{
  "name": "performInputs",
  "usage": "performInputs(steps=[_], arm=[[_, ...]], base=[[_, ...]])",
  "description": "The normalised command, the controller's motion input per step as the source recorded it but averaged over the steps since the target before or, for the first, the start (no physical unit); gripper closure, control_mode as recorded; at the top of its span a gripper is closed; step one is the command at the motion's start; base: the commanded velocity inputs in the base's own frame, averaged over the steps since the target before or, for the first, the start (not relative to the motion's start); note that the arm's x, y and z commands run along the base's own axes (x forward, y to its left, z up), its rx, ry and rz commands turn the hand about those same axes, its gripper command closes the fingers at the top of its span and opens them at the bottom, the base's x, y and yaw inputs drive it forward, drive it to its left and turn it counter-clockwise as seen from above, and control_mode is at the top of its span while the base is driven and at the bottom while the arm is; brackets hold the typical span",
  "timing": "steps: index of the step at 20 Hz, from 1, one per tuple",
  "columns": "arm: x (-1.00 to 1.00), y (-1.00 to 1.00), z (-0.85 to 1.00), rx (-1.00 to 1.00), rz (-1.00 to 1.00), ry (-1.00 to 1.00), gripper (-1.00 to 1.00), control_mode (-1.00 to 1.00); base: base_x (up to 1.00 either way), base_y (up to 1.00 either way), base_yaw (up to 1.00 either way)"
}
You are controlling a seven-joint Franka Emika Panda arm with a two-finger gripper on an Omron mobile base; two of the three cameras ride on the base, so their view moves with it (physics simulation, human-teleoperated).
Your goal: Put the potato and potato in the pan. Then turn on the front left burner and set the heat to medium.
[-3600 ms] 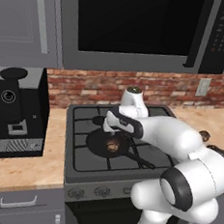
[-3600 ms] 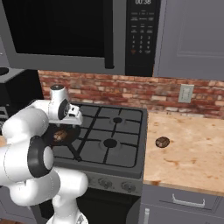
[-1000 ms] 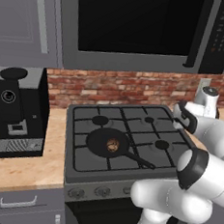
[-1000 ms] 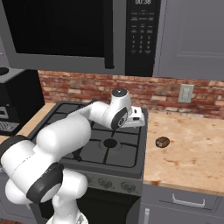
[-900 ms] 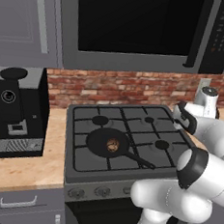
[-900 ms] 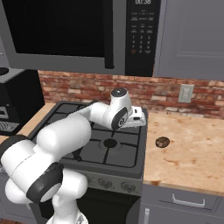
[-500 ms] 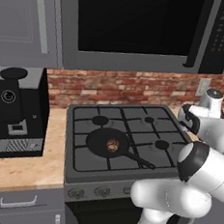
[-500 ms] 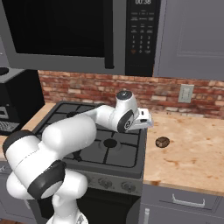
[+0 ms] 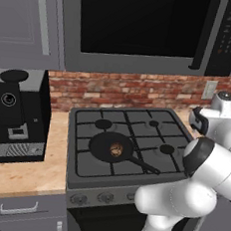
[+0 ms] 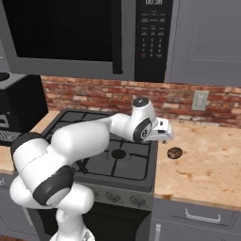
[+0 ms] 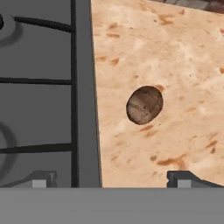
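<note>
Swung across from above the pan at the stove's front left, the end effector (image 10: 164, 133) is now carried over the stove's right edge, at the start of the worktop (image 10: 207, 160). Its jaws are spread wide with nothing between them, as is seen in the hand view, where the two finger tips (image 11: 41, 178) stand far apart at the bottom.

One potato (image 9: 117, 148) is already lying inside the pan (image 9: 112, 147), which sits on the front left burner, well away to the left of the end effector. The second potato (image 11: 145, 105) lies on the tan worktop just ahead of the open jaws and slightly toward the right tip, apart from the stove's edge and not yet touched. In the right base view the same potato (image 10: 174, 153) is seen below and a little to the right of the end effector.

Roughly a third of the task is judged done: the first potato is placed. What is left is for the second potato to be gripped, carried back to the pan and released there, and then for the front left burner's knob, on the stove's front panel, to be turned to medium heat. No flame is seen under the pan.
</note>
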Motion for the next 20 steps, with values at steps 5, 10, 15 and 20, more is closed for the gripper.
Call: performInputs(steps=[5,10,15,20], arm=[[-0.13,-0.17,0.0,0.04,-0.15,0.0,-1.0,-1.0],[-0.24,-0.05,0.0,0.12,-0.07,0.0,-1.0,-1.0],[-0.09,-0.09,0.0,0.13,-0.05,0.0,-1.0,-1.0],[0.0,-0.21,0.0,0.19,-0.1,0.0,-1.0,-1.0]], base=[[0.0,0.0,0.0],[0.0,0.0,0.0],[0.0,0.0,0.0],[0.0,0.0,0.0]])
